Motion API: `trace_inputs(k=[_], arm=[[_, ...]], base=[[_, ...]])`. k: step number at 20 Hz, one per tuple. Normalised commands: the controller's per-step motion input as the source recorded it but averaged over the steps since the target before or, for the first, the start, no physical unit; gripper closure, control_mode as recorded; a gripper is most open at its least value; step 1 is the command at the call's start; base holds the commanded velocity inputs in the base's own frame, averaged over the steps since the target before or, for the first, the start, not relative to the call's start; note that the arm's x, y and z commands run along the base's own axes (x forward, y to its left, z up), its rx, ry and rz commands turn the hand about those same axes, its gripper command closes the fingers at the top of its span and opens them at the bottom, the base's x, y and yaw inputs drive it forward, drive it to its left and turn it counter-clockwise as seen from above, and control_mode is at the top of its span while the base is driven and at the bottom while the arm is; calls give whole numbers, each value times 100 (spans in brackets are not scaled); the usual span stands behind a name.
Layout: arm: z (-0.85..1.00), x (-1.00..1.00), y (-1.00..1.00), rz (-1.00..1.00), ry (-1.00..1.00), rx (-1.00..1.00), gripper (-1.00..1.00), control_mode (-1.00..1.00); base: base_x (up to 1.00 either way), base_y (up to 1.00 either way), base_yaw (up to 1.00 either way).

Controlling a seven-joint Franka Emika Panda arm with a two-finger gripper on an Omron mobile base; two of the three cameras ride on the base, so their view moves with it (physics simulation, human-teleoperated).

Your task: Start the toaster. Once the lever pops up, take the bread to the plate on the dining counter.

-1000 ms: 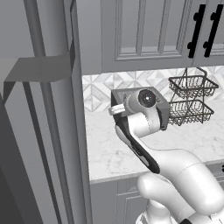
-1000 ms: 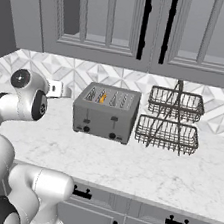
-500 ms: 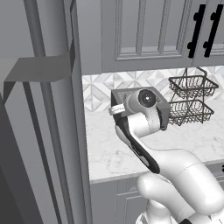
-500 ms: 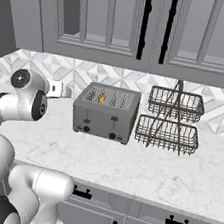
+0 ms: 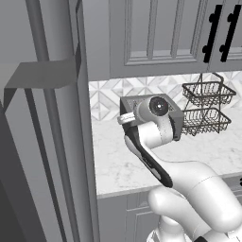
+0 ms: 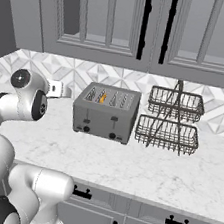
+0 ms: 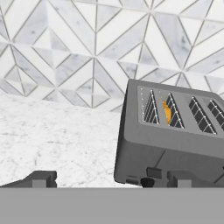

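Toaster [image 6: 105,112] near desk [image 6: 142,163] back edge, front-face lever [image 7: 154,172] ahead and right of hand [image 7: 111,178]. Hand spread, holding nothing; bread [image 7: 167,111] seated in slot.

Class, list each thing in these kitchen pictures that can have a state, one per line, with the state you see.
toaster: upright on the counter, untouched.
bread: sitting down in a top slot, second from the left.
pincer: open, empty, left of the toaster.
wire rack: both tiers empty.
upper cabinet doors: closed.
lever: too small to tell if it is up or down.
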Motion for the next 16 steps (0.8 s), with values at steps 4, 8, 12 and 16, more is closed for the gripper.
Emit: trace_inputs(k=[4,8,12,16], arm=[[0,0,0,0,0,0,-100,-100],[0,0,0,0,0,0,-100,-100],[0,0,0,0,0,0,-100,-100],[0,0,0,0,0,0,-100,-100]], base=[[0,0,0],[0,0,0],[0,0,0],[0,0,0]])
